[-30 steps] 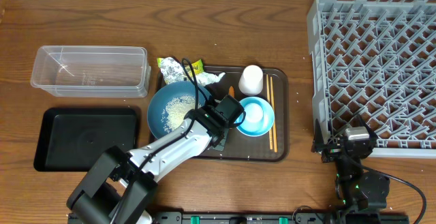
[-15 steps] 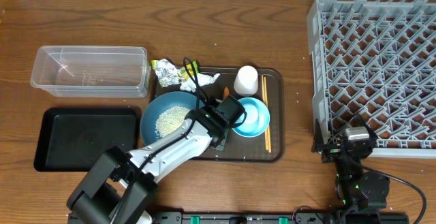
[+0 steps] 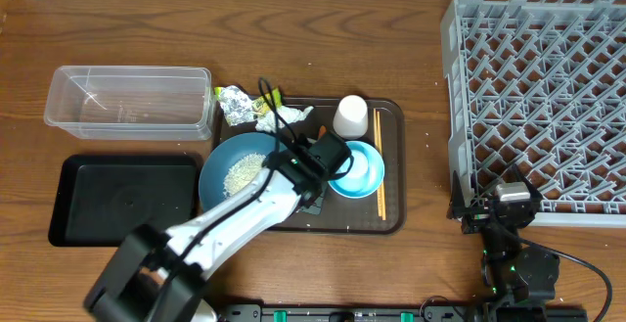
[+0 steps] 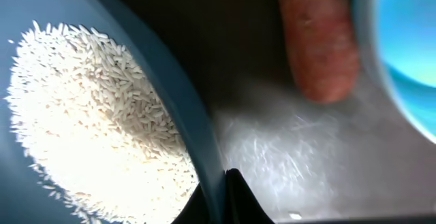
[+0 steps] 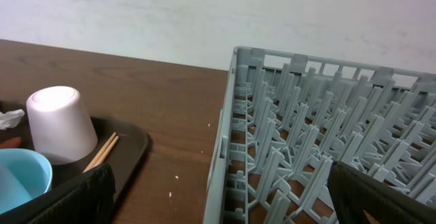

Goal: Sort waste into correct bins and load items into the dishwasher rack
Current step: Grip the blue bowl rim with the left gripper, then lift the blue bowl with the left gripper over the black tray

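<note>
My left gripper is shut on the right rim of the large dark-blue bowl, which holds white rice. An orange carrot lies on the tray just beyond the rim. The small light-blue bowl, the upturned white cup and the chopsticks are on the brown tray. The wrapper and the tissue lie at its back left. My right gripper is open and empty by the grey rack.
The clear tub stands at the back left and the black tray in front of it, both left of the dark brown serving tray. The rack fills the right side. My left arm lies over the serving tray's front.
The dark-blue bowl in my left gripper has slid left, and the brown tray with the cup, light-blue bowl and chopsticks has shifted left with it. The right arm has not moved.
</note>
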Controlling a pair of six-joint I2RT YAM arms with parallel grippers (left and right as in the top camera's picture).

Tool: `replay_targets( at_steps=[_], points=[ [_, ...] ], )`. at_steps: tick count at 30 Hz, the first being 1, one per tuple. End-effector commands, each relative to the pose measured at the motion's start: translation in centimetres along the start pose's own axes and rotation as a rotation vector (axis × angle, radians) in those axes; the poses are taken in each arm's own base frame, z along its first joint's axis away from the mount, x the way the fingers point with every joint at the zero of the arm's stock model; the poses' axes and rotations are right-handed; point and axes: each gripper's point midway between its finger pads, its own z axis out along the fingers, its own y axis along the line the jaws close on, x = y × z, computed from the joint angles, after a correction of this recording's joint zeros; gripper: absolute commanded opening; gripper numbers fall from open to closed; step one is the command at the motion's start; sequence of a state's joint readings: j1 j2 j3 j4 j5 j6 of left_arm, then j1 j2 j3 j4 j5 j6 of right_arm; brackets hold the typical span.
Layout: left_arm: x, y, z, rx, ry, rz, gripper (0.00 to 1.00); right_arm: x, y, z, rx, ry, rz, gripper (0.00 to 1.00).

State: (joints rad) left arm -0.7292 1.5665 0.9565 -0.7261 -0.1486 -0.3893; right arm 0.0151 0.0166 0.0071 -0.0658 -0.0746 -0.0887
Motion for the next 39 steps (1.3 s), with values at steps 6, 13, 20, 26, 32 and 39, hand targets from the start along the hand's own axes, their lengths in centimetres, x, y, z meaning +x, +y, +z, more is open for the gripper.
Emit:
replay_targets(
  at_steps=[6, 13, 20, 26, 32, 39],
  points=[
    [-2.2, 2.2, -6.6, 0.01, -0.2, -0.057, 0.06, 0.0, -0.3, 0.0, 0.012, -0.002, -0.013, 0.99],
    [-2.3, 6.2, -10.5, 0.001, -0.31, -0.171, 0.06, 0.0, -0.3, 0.0, 0.012, -0.002, -0.013, 0.99],
    [-2.2, 10.4, -12.7, 0.009, -0.378, -0.295, 0.06, 0.0, -0.3, 0.0, 0.012, -0.002, -0.013, 0.99],
    [-2.0, 13.1, -12.5, 0.019, -0.365, -0.37, 0.06, 0.0, -0.3, 0.0, 0.012, -0.002, -0.013, 0.99],
    [-2.2, 15.5, -12.3, 0.036, -0.366, -0.429, 0.06, 0.0, -0.3, 0.0, 0.012, -0.002, -0.013, 0.99],
    [-3.7, 18.1, -12.4, 0.1, -0.431, -0.551, 0.06, 0.0, -0.3, 0.0, 0.012, -0.002, -0.013, 0.99]
  ],
)
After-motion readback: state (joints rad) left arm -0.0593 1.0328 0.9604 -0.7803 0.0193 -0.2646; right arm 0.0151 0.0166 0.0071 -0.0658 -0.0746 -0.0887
